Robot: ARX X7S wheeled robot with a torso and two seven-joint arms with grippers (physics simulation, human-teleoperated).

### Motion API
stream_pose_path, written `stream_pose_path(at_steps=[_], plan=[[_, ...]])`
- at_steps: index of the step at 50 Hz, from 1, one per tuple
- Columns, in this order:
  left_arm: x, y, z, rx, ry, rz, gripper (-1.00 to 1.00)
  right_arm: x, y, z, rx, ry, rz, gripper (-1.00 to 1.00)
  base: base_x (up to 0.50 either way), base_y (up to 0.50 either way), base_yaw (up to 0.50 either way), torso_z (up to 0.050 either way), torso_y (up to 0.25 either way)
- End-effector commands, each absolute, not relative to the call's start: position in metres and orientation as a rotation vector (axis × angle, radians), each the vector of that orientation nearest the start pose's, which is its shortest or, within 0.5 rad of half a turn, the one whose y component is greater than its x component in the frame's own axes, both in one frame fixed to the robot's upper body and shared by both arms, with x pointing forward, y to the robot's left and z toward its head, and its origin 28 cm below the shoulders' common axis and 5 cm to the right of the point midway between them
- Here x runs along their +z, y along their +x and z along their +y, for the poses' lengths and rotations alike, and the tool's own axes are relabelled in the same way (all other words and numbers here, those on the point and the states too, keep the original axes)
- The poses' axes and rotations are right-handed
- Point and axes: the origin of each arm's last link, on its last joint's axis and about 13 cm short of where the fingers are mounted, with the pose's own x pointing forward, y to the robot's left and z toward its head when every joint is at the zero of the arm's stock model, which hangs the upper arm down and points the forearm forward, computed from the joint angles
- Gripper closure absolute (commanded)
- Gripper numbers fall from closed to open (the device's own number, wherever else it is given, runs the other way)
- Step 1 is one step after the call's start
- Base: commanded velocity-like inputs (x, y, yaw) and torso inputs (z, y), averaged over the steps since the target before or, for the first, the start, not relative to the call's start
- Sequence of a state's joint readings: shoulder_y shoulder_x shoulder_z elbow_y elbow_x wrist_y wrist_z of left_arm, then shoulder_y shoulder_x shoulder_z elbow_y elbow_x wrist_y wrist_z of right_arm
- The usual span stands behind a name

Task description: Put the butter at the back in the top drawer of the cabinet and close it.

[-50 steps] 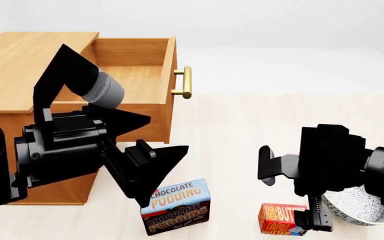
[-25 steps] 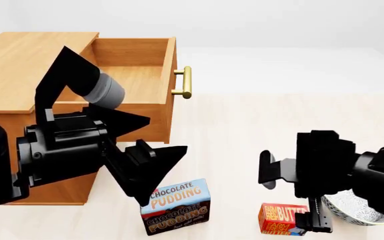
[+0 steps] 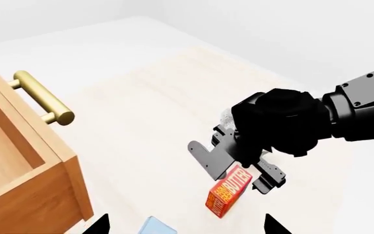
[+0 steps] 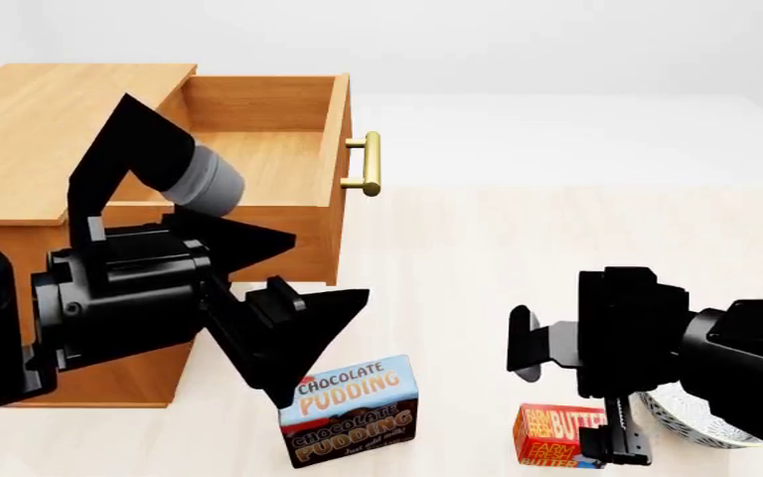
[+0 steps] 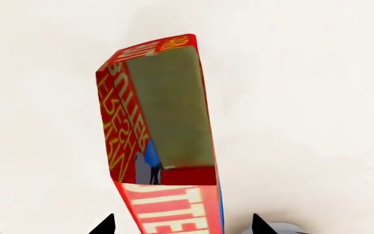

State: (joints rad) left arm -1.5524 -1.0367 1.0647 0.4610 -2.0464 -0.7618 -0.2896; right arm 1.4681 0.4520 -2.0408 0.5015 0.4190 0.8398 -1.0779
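Between the spread right pincer (image 3: 242, 168) fingers: butter (image 3: 229, 190) | standing on floor | left pincer (image 4: 305, 328) spread

Both arms matte blk, left arm (image 4: 116, 298) w/ grey cylindrical joint, angular housings.

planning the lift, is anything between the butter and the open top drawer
Nothing visible. The butter sits at the right pincer; bare floor runs to the open top drawer. The pudding box stands off to the side, below the drawer.
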Motion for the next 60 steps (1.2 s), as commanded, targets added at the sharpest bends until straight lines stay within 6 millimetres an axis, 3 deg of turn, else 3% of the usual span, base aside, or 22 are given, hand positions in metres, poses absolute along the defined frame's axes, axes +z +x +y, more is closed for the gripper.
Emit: stream_pose_path(at_steps=[1,50,51,60], plan=[[0.302,0.209,0.245,-0.885,0.032,0.392,-1.0,0.158,0.371,-0.178,0.943,-1.152,1.514,-1.0,0.0,0.0,0.0,0.0,0.0],[0.298,0.21,0.244,-0.885,0.033,0.402,-1.0,0.122,0.371,-0.177,1.002,-1.114,1.532,-1.0,0.0,0.0,0.0,0.0,0.0],[0.298,0.21,0.244,-0.885,0.033,0.403,-1.0,0.122,0.372,-0.177,1.001,-1.113,1.531,1.0,0.0,0.0,0.0,0.0,0.0],[0.298,0.211,0.244,-0.884,0.032,0.405,-1.0,0.122,0.371,-0.176,1.001,-1.127,1.492,1.0,0.0,0.0,0.0,0.0,0.0]])
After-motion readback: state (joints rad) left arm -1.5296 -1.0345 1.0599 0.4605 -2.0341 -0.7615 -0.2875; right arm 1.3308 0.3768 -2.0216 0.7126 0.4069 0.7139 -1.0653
